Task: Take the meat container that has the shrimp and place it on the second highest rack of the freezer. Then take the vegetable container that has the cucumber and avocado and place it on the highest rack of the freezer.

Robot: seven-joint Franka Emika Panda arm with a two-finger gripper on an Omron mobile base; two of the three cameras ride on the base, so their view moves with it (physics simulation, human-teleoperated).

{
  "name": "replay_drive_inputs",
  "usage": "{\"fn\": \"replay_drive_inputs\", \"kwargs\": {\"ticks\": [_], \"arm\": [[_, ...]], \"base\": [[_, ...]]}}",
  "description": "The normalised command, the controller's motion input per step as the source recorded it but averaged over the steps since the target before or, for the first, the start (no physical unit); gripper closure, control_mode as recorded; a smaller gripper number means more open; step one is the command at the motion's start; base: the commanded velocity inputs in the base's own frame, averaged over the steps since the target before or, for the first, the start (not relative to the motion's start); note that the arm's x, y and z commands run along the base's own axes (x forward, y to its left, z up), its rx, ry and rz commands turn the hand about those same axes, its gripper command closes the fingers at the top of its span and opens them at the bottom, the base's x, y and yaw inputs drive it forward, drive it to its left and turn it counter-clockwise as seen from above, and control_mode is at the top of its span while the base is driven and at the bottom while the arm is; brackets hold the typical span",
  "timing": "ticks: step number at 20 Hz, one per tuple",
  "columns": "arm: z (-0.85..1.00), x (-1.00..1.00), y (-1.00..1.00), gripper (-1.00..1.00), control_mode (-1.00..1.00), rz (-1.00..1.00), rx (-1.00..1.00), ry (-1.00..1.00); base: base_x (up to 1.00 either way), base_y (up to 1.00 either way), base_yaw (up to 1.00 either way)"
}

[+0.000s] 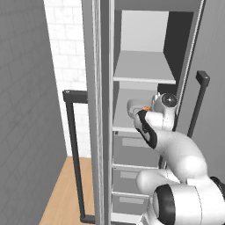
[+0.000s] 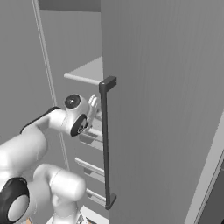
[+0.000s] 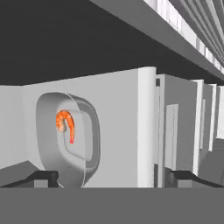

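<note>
A: What is the place where the arm works?

B: It is the freezer, a tall grey cabinet that stands open. Inside, the highest rack is a flat pale shelf, and under it there is a second shelf. Below that come grey drawers. At the left is a white tiled wall, and the floor is of wood.

A: How much room is there to move?

B: Not much at the sides. The open door with its long black bar handle stands just to the left of the arm. In the right base view a second grey door with a black handle is close in front of the wrist. The space between the two shelves is open and pale grey at the back.

A: And the hand?

B: The gripper has its jaws spread wide, and nothing is between them. One dark fingertip is just beside the meat container, but I cannot tell if it touches. The container lies on the second shelf, with the shrimp in it.
</note>
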Motion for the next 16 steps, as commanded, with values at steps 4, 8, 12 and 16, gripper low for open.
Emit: {"fn": "replay_drive_inputs", "kwargs": {"ticks": [4, 8, 12, 16], "arm": [[0.18, -0.77, 0.17, -1.0, -1.0, 0.0, 0.0, 0.0], [0.54, -0.38, 0.38, -1.0, -1.0, 0.03, 0.0, 0.0], [0.69, -0.24, 0.13, -1.0, -1.0, 0.05, 0.0, 0.04], [0.51, -0.52, 0.04, -1.0, -1.0, 0.01, -0.01, 0.05]], "base": [[0.0, 0.0, 0.0], [0.0, 0.0, 0.0], [0.0, 0.0, 0.0], [0.0, 0.0, 0.0]]}}
